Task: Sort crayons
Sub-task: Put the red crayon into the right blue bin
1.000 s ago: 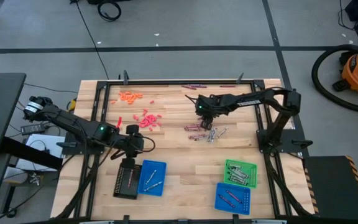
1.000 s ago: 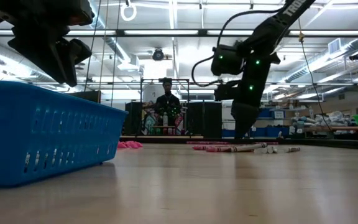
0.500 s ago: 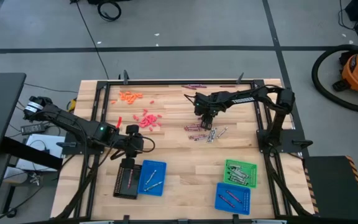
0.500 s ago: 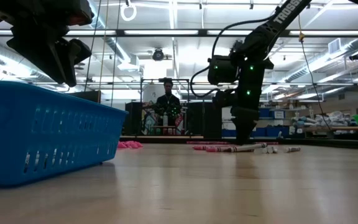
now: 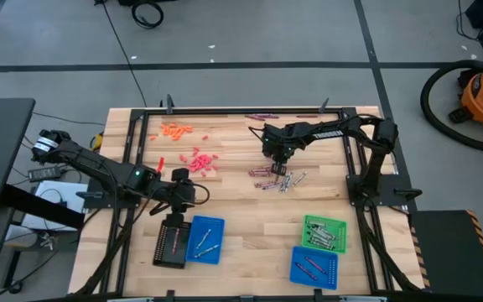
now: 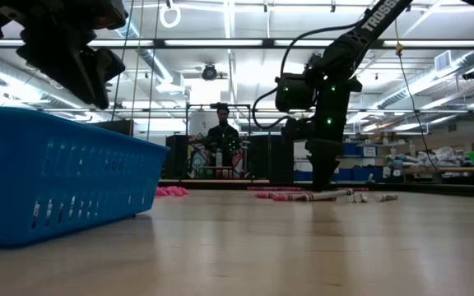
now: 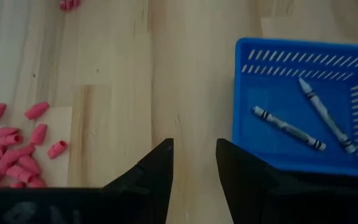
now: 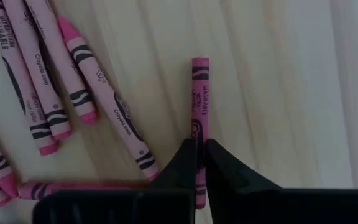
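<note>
Your right gripper (image 8: pixel 201 163) has its fingers pinched on one pink crayon (image 8: pixel 199 93) lying on the desk (image 5: pixel 241 210) beside the pile, while your left gripper (image 7: pixel 193 163) hovers part-open, empty, near the blue tray (image 7: pixel 303 155).

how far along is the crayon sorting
Early on. Done: two grey crayons lie in the left blue tray, and a few more sit in the green tray and the other blue tray. In hand: the right pincer is shut on a pink crayon by the middle pile. Left: that pile and the crayons at the back edge. The left pincer hangs open beside its tray.
</note>
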